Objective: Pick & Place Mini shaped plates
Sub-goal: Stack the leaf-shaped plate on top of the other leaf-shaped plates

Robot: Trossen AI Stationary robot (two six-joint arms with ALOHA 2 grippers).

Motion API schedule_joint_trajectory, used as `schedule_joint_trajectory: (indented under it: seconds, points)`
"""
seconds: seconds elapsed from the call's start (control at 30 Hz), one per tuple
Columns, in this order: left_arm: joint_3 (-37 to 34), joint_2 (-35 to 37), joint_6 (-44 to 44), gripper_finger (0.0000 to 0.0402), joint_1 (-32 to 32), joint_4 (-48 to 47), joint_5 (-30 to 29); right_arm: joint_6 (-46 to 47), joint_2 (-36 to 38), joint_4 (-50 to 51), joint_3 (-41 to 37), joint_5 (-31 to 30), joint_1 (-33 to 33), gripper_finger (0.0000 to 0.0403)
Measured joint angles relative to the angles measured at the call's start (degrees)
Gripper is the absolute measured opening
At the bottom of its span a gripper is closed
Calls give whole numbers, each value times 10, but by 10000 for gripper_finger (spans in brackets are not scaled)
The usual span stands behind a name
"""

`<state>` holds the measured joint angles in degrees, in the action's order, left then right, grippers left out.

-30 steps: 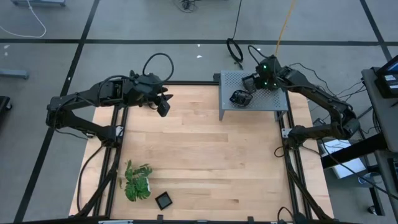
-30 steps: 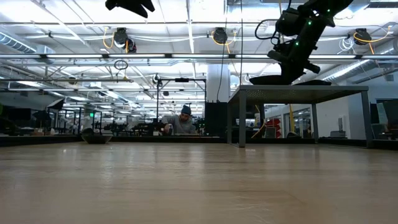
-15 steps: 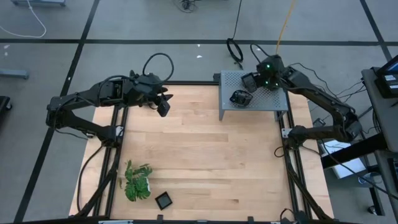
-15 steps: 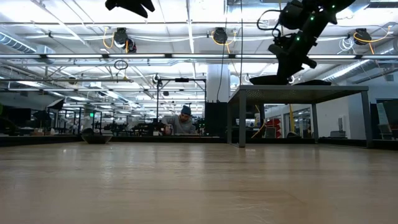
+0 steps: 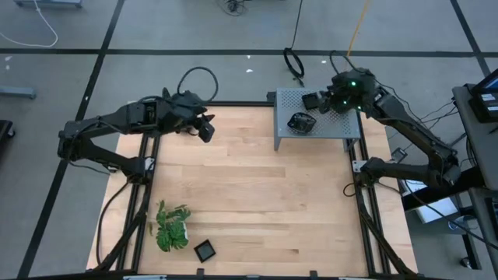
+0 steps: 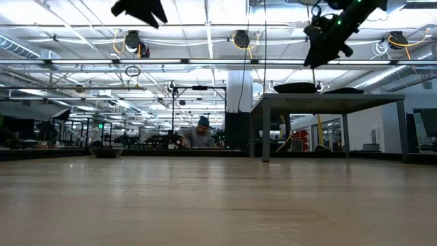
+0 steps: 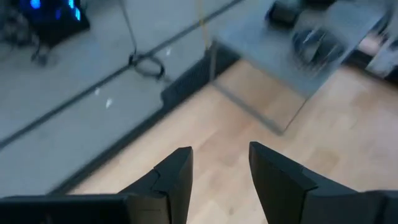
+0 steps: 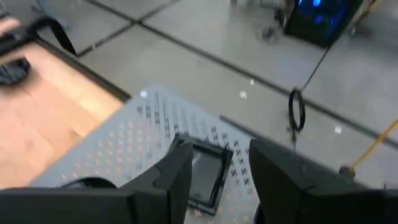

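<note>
Spanning the middle of the overhead view is the wooden table (image 5: 257, 194). At its far right corner stands a grey perforated stand (image 5: 342, 124), raised on legs in the low view.

Left arm is moving over the table's far left part; left gripper (image 5: 205, 131) hangs in the air, fingers (image 7: 177, 177) apart, nothing between them.

Right gripper (image 5: 327, 99) is over the stand's far edge, above its surface. Its fingers (image 8: 180, 171) are apart and empty, with a square black plate (image 8: 208, 171) lying flat on the stand just beyond them.

A second, rounded plate (image 5: 300, 121) sits on the stand near its middle, apart from the square one.

At the table's near left edge lies a green plant (image 5: 171, 227). Just beside it rests another small square plate (image 5: 205, 250).

A person (image 6: 200, 134) shows far off in the room behind.
</note>
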<state>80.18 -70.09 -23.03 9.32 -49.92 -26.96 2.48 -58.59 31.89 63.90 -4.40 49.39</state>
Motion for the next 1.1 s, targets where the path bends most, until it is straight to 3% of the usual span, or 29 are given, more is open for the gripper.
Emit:
schedule_joint_trajectory:
  seconds: [0.3,0.77,0.97,1.1]
  points:
    - [-133,-11,-133,161,64,-90,50,-23,58,-47,0,0,0,143]
    - [-311,-11,-298,161,208,-70,31,-34,81,-51,0,0,0,143]
    - [-361,-12,-289,161,244,-2,39,-51,81,-51,0,0,0,145]
    - [-380,-12,-180,161,249,53,39,-52,81,-51,0,0,0,144]
